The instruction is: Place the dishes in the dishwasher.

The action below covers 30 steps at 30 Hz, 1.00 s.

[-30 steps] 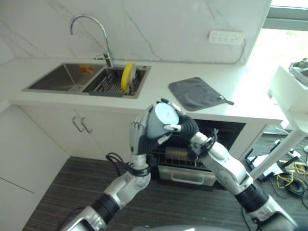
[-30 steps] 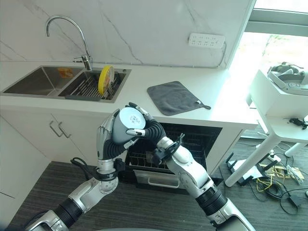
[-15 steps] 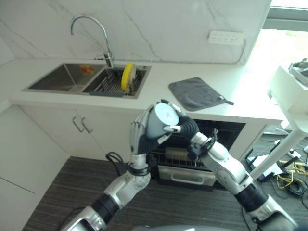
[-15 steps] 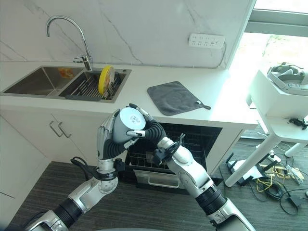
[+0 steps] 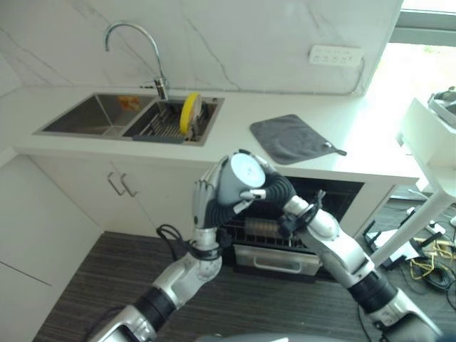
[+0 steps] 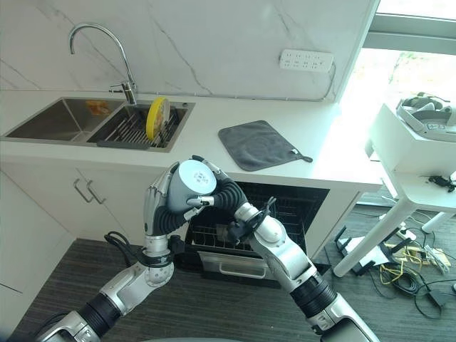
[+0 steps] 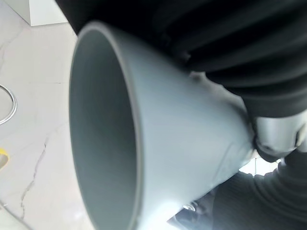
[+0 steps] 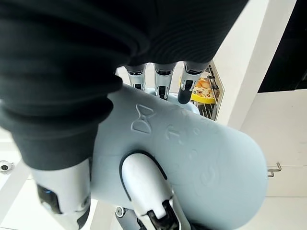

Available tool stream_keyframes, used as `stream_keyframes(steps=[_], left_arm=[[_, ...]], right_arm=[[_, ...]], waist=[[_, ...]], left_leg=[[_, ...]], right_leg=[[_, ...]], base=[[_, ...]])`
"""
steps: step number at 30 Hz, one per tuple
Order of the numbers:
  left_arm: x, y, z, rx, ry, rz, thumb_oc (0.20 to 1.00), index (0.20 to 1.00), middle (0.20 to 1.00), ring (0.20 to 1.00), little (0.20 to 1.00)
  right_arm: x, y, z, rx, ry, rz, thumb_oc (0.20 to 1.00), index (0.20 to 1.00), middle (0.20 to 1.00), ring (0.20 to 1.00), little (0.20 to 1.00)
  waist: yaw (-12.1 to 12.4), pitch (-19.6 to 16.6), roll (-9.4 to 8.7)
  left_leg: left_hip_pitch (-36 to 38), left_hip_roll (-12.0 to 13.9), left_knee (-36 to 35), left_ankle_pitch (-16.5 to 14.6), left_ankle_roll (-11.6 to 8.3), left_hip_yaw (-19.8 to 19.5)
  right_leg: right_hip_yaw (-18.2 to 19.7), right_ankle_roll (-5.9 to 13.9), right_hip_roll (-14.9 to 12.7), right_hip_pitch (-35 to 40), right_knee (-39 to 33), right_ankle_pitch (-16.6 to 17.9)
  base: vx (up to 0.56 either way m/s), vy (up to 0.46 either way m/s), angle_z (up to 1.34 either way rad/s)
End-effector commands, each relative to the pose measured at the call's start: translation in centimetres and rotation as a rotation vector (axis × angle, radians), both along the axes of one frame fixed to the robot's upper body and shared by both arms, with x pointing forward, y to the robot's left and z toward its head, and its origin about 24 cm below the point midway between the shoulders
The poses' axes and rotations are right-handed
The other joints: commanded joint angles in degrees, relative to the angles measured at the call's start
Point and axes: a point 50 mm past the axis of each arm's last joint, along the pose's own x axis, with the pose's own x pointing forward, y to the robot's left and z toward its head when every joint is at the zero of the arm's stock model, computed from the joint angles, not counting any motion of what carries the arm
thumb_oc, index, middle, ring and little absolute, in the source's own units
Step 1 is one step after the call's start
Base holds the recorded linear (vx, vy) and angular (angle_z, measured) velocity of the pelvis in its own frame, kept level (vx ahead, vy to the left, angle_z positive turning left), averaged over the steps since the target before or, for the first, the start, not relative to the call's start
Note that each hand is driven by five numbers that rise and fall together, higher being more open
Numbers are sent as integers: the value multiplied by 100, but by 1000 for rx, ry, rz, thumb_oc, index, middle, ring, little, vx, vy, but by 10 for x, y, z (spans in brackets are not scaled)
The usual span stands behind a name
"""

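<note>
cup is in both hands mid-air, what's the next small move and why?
Probably close the right hand round the cup first. The right hand is still open round the grey cup, and the open dishwasher rack sits just below on that side, so once closed it could carry the cup down alone.

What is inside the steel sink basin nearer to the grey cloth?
A dark slatted rack lies in the steel sink basin, with a round yellow plate standing on edge in it. The basin floor under the rack is covered and cannot be seen.
</note>
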Motion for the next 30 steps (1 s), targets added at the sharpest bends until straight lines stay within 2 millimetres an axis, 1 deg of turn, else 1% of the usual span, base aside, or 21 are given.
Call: stream_keyframes(steps=[1,6,17,27,30], left_arm=[[12,-17,41,-35,-179,-132,200,200,200,200,200],[11,-20,42,-41,-180,-149,200,200,200,200,200],[9,-22,46,-32,-181,-173,200,200,200,200,200],[9,-26,46,-37,-175,-192,200,200,200,200,200],[9,-27,46,-46,-170,-189,200,200,200,200,200]], right_arm=[[2,24,28,7,-155,70,1000,1000,1000,1000,1000],[4,24,33,-16,-224,31,1000,1000,1000,1000,1000],[6,19,34,-5,-230,-5,1000,1000,1000,1000,1000],[5,27,39,28,-241,1,1000,1000,1000,1000,1000],[4,29,41,80,-213,0,1000,1000,1000,1000,1000]], waist=[[100,116,-299],[108,131,-290],[106,147,-280],[124,163,-254],[133,171,-244]], left_leg=[[-60,-58,526,-782,59,-97],[-80,-61,534,-786,56,-100],[-74,-67,494,-776,59,-74],[-94,-71,514,-779,61,-68],[-98,-77,518,-784,64,-74]], right_leg=[[63,12,-298,151,467,-789],[48,20,-312,141,466,-788],[15,41,-325,138,439,-764],[-1,34,-339,126,451,-771],[-9,36,-345,125,452,-773]], base=[[0,0,0],[0,0,0],[0,0,0],[0,0,0],[0,0,0]])
